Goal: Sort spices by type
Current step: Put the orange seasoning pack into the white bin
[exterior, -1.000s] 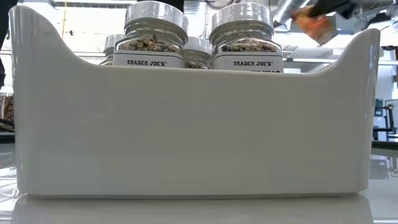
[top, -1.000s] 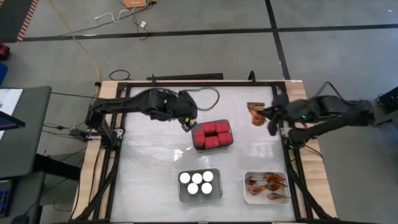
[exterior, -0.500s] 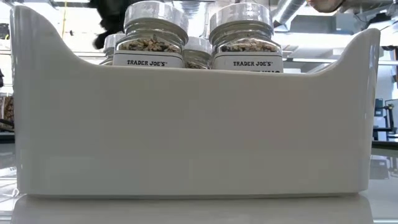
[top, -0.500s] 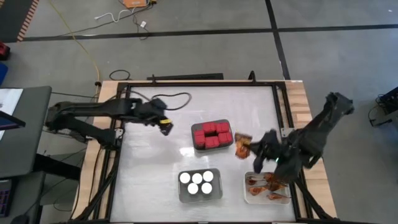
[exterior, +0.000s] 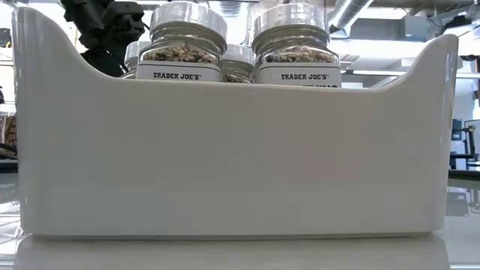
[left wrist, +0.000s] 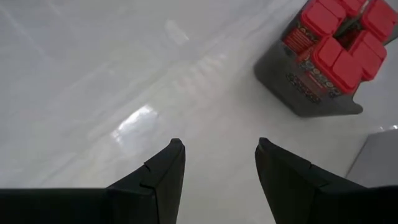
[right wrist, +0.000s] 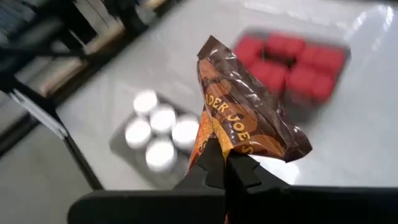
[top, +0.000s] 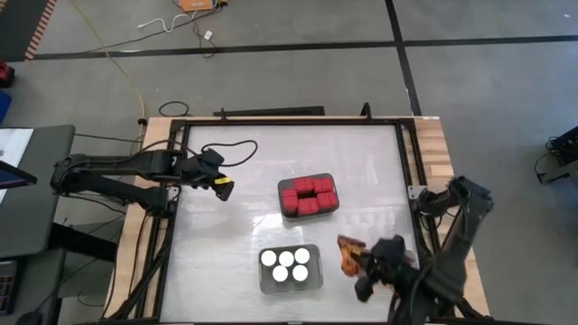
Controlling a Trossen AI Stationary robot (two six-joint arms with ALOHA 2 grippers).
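While gripping an orange-brown packet [top: 348,254] above the near-right surface [top: 226,226], beside the jars [top: 285,264], right tool [top: 359,262] is staying clamped; packet's long axis is pointing toward red boxes [top: 307,195]. Left tool [top: 223,189] is hovering apart, far-left.

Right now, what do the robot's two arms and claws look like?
Both arms are dark, jointed and slender. The left claw carries a small yellow mark at its tip, and a black cable loops off its wrist. Its two fingers are matte black wedges with stepped notches. The right claw is black too.
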